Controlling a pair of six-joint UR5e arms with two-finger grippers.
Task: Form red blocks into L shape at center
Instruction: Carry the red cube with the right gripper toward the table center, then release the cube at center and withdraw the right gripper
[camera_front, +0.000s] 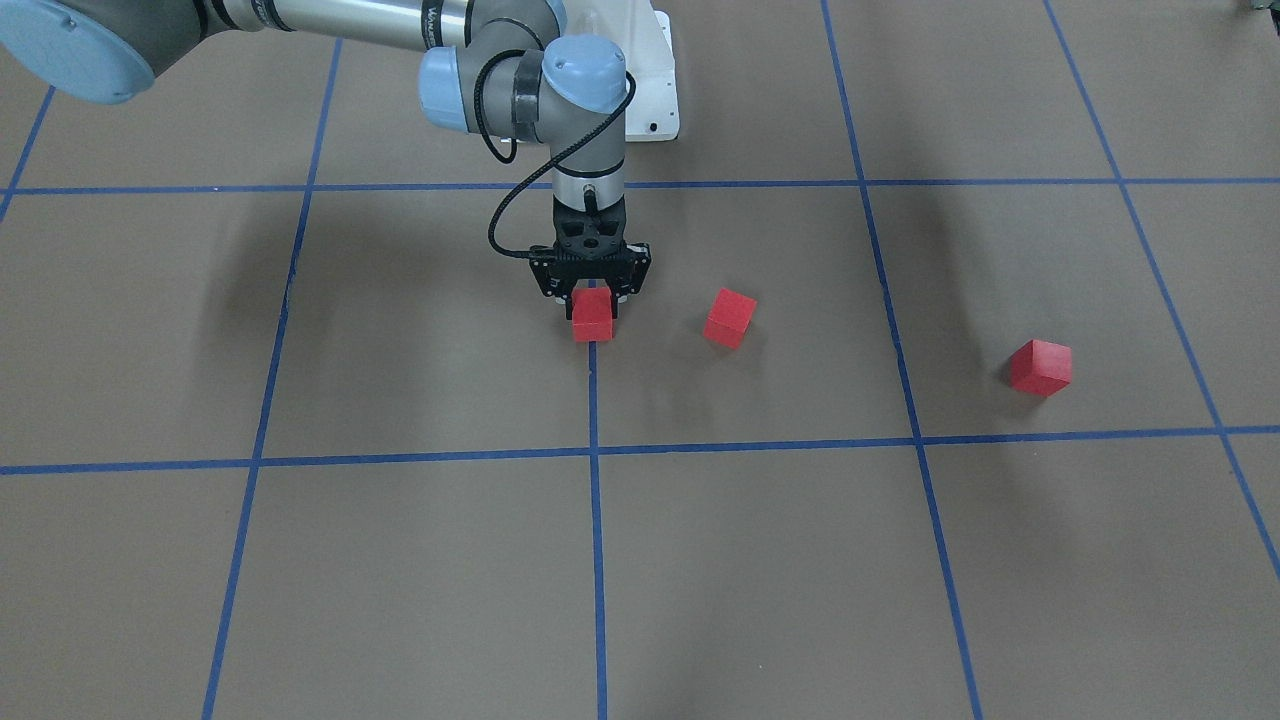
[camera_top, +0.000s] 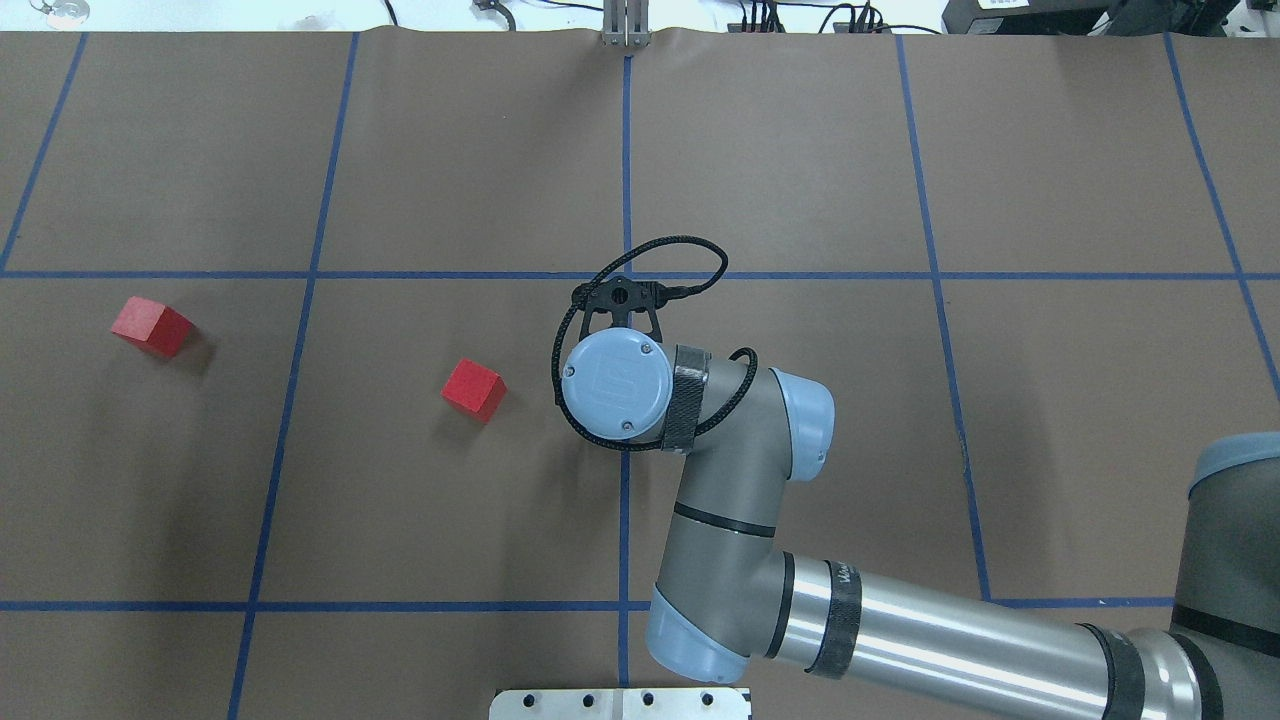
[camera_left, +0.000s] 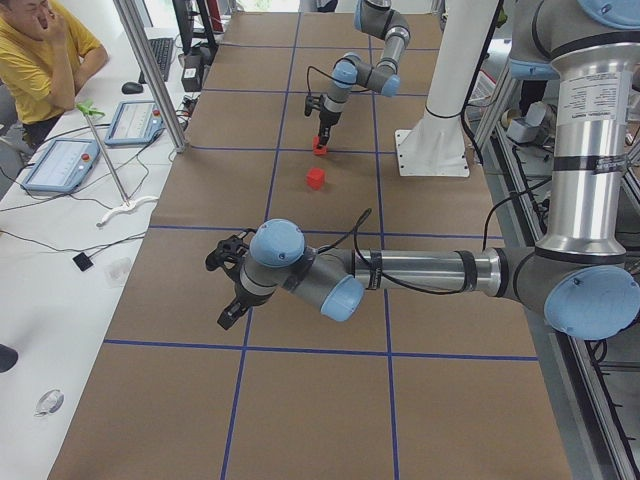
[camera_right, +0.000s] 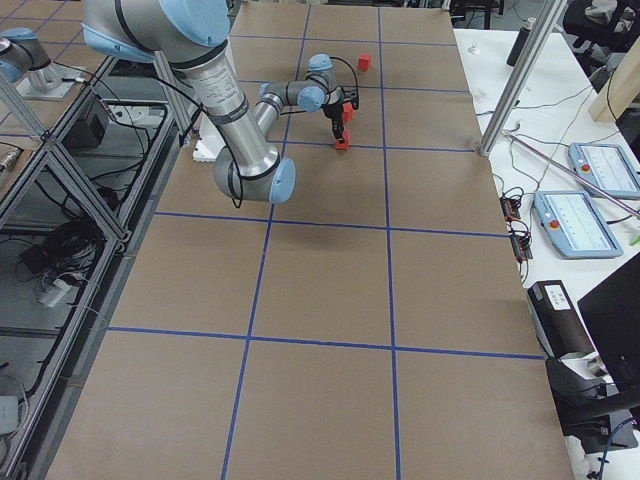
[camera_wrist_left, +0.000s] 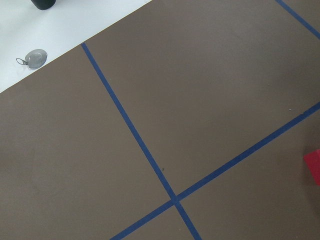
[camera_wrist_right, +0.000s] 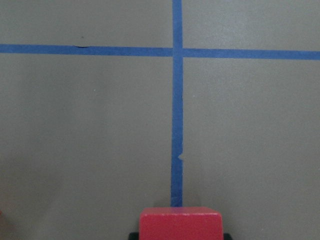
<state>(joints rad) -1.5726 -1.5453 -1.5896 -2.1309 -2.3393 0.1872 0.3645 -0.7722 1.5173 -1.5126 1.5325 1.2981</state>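
My right gripper points straight down, shut on a red block that sits over the centre blue tape line, at or just above the brown floor. The right wrist view shows this block between the jaws, low in the frame. In the overhead view the wrist hides it. A second red block lies a short way off toward the robot's left. A third lies far out on that side. My left gripper shows only in the exterior left view; it is wide open.
Blue tape lines split the brown floor into large squares. The white robot base plate stands behind the right gripper. The left wrist view shows a red corner at its right edge. An operator sits beside the white side table.
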